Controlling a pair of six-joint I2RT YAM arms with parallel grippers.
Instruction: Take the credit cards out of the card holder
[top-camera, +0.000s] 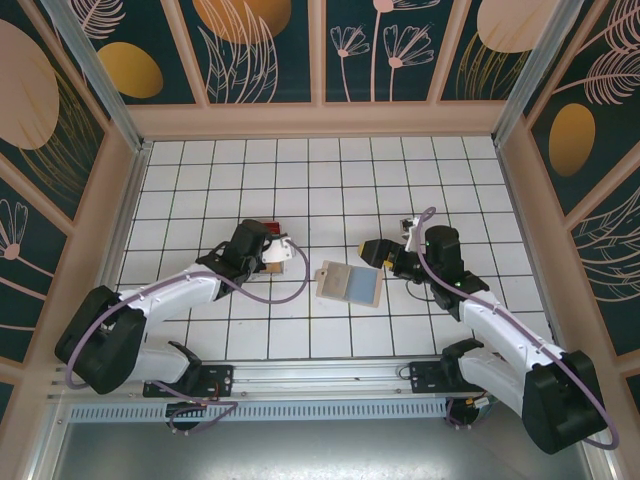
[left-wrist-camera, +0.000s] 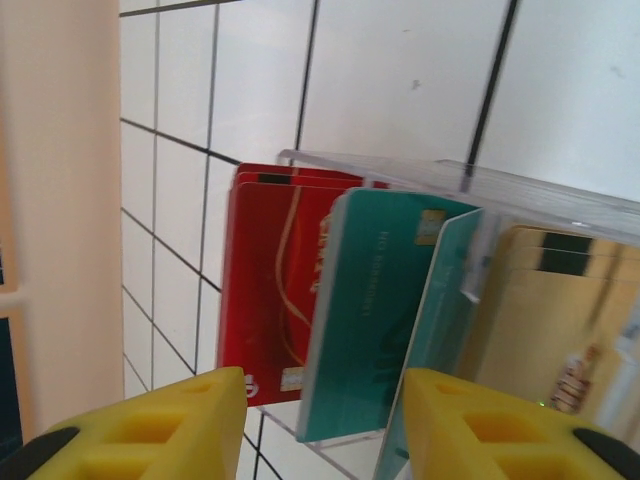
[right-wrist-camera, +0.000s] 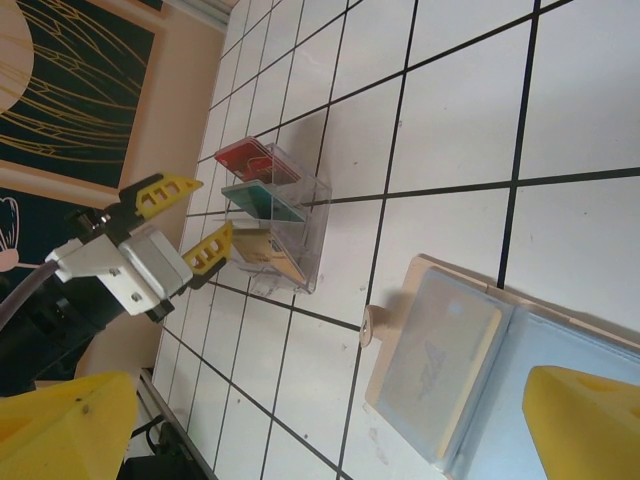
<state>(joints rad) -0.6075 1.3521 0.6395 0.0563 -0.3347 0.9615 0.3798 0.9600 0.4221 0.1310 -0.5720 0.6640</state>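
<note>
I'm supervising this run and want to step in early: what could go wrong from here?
1. The teal card leans between the fingers of the left claw; backing off could snag it or tip the tray.
2. The holder lies open and loose by the open right claw; pulling a card out one-handed may drag it along.

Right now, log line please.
left tool open at clear plastic tray holding red, teal, tan cards | right tool open near tan-and-blue card holder
</note>
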